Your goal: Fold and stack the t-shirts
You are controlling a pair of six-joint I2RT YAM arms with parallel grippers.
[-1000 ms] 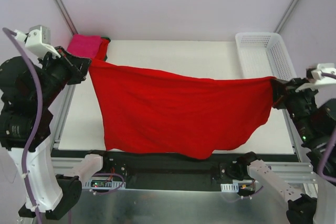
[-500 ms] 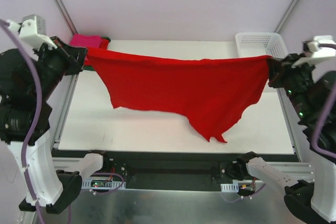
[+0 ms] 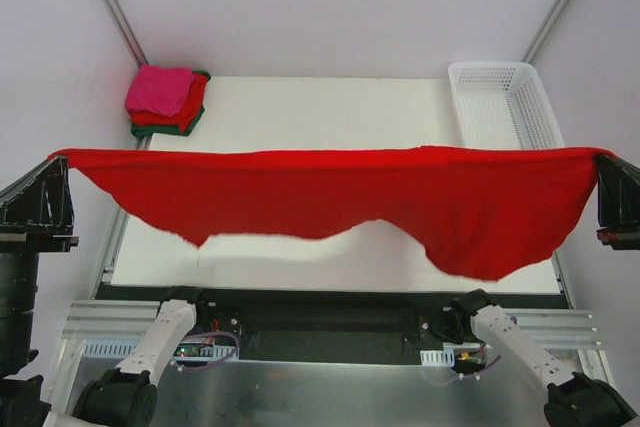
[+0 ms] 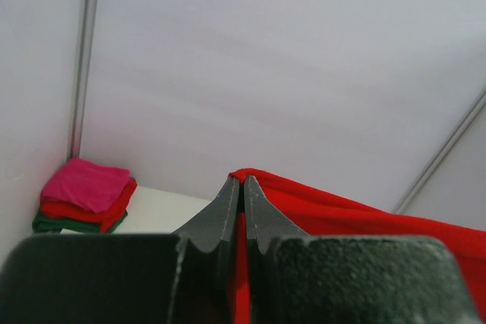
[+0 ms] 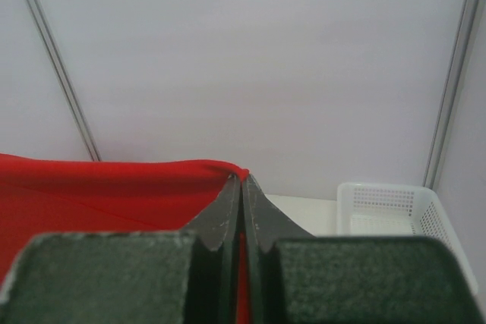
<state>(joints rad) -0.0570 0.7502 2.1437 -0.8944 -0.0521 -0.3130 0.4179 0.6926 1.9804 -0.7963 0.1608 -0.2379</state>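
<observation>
A bright red t-shirt hangs stretched wide above the table, held taut by its two ends. My left gripper is shut on the shirt's left end, and in the left wrist view the red cloth runs out from between the closed left gripper. My right gripper is shut on the right end; the right wrist view shows the cloth pinched in the right gripper. A stack of folded t-shirts, hot pink on red on dark green, sits at the table's far left corner.
A white lattice basket stands at the far right of the white table. Frame poles rise at both back corners. The same folded stack and the basket also show in the wrist views.
Both arms have risen and drawn toward the camera and apart. The red shirt went from hanging slacker between the grippers to hanging taut in the air.
</observation>
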